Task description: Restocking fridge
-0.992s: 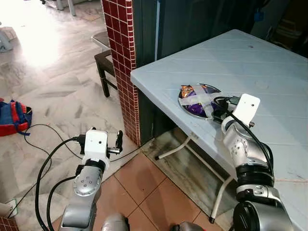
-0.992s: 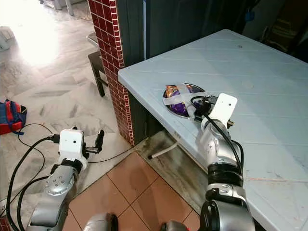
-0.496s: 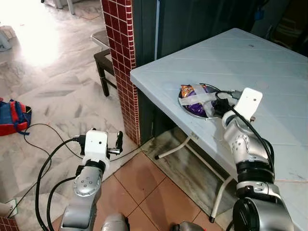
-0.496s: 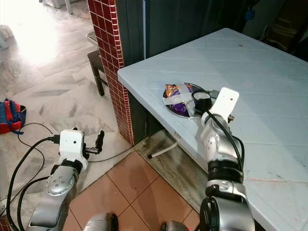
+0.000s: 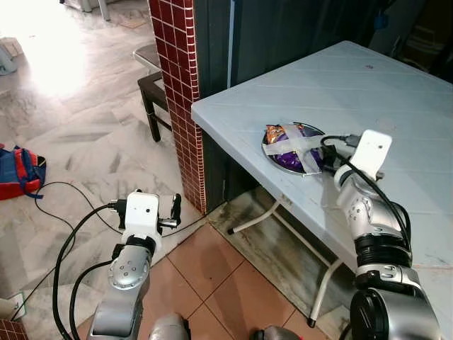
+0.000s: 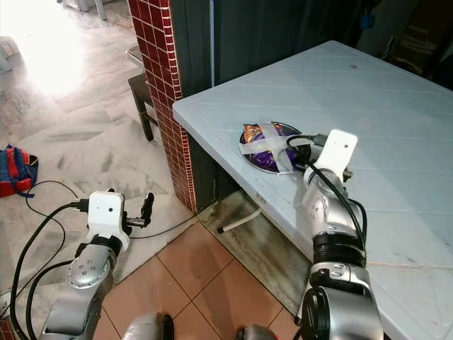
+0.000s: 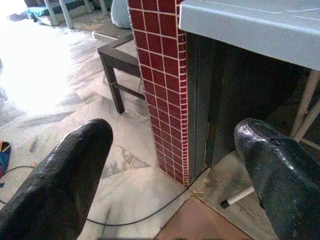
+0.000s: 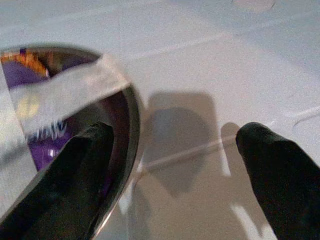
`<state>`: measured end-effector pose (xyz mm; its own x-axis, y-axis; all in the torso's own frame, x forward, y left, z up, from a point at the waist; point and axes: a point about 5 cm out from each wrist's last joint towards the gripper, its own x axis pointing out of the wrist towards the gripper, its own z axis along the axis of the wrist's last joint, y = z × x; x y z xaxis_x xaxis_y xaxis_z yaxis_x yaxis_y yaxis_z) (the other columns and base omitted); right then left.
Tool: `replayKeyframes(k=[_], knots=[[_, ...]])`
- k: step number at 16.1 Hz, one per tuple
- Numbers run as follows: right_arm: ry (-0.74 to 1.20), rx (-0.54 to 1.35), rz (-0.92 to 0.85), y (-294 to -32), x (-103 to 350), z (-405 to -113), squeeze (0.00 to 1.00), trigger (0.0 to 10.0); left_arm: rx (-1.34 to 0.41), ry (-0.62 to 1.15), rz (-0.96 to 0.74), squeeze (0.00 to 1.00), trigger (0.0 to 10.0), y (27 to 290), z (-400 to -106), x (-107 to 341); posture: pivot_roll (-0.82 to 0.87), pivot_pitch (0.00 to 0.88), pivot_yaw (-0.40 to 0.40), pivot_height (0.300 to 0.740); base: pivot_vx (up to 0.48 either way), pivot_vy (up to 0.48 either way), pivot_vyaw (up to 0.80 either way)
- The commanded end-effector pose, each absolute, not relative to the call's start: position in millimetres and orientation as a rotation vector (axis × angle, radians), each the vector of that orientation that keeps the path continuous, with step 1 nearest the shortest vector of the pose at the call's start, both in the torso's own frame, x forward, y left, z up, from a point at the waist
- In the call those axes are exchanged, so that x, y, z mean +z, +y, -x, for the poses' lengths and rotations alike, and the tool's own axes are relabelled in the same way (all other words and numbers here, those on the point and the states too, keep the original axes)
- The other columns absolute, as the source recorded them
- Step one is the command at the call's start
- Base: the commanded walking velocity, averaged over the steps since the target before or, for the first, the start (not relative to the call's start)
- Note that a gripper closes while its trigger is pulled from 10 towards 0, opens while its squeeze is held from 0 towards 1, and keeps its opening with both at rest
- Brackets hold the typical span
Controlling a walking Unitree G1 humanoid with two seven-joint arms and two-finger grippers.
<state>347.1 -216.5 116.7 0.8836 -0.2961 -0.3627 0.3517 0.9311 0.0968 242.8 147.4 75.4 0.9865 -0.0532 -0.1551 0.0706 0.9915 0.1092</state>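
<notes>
Bowl: we see the metal bowl (image 5: pixel 293 147) near the front edge of the pale blue table (image 5: pixel 396 92), holding purple and orange snack packets under two crossed strips of grey tape. It is the task's thing and it sits flat on the table, not lifted.
Right gripper: our right gripper (image 8: pixel 170 150) is spread wide at the bowl's near rim; one finger (image 8: pixel 75 170) lies over the rim and the bowl's inside, the other rests apart above bare table. It holds nothing.
What changed: over the last second our right wrist has shifted only slightly beside the bowl's rim, along the table; the bowl itself has stayed put.
Meaning: we judge that we are lining up a pinch on the rim, so the pick is not yet made and the carry to the fridge is all ahead.
Left gripper: our left gripper (image 7: pixel 170 165) hangs idle over the floor by the red tiled pillar (image 5: pixel 177 92), fingers wide apart and empty.
</notes>
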Motion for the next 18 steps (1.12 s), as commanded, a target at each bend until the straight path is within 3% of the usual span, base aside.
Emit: replayKeyframes(k=[1, 5, 18], knots=[[0.386, -0.318, -0.184, -213, 111, -347, 0.0, 0.0, -0.067, 0.155, -0.119, 0.0, 10.0, 148, -242, 77, 0.09, 0.038, -0.004, 0.74, 0.0, 0.0, 0.0], [0.412, -0.22, -0.187, -199, 104, -347, 0.0, 0.0, -0.067, 0.155, -0.122, 0.0, 10.0, 148, -242, 77, 0.1, 0.036, -0.005, 0.74, 0.0, 0.0, 0.0], [0.518, -0.202, -0.332, -190, 92, -341, 0.0, 0.0, -0.07, 0.154, -0.122, 0.0, 10.0, 147, -243, 77, 0.09, 0.035, -0.008, 0.74, 0.0, 0.0, 0.0]])
